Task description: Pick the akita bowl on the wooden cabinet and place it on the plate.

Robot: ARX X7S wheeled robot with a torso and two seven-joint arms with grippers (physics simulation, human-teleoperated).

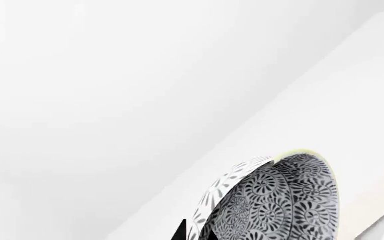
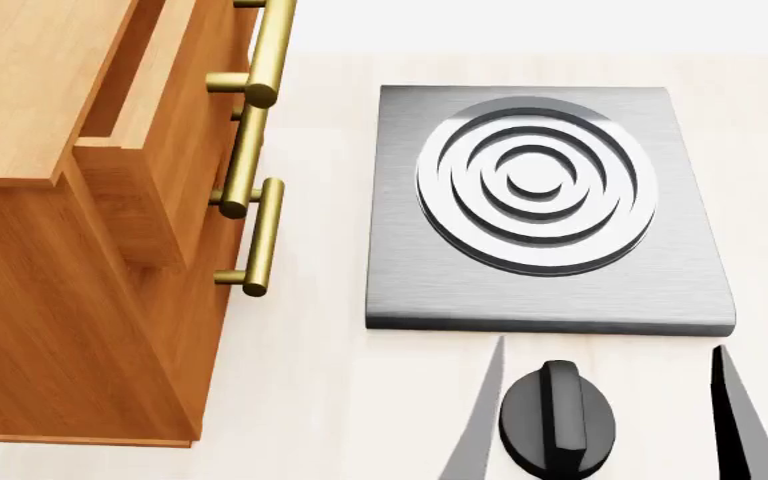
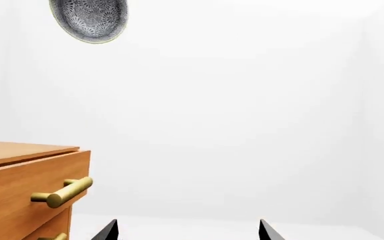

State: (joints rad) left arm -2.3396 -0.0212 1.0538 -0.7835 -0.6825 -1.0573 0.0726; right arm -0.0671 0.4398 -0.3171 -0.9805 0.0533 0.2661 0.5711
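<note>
Clearly, in the left wrist view the bowl (image 1: pixel 279 202) fills the lower right of the frame, tipped so its speckled inside faces the camera, and a dark tip of the left gripper (image 1: pixel 180 231) shows at the bottom edge just beside its patterned wall; it looks held there, though whether the jaws are actually pinched on the rim I cannot tell from this sliver. In the head view, the cabinet (image 2: pixel 51 250) takes up the left side, a grey stove (image 2: pixel 544 215) sits at centre on the pale surface (image 2: pixel 317 400), and the right gripper (image 2: pixel 611 420) shows at the bottom edge with its two jaws spread wide and holding nothing. Neither the bowl nor the plate appears here. In the right wrist view, the bowl (image 3: pixel 88 20) hangs at the upper left, well above the cabinet (image 3: pixel 18 185) at lower left, on its side. To do this step well, I judge the head should turn to find the plate first, then the bowl be levelled upright before it is carried over and lowered gently.
</note>
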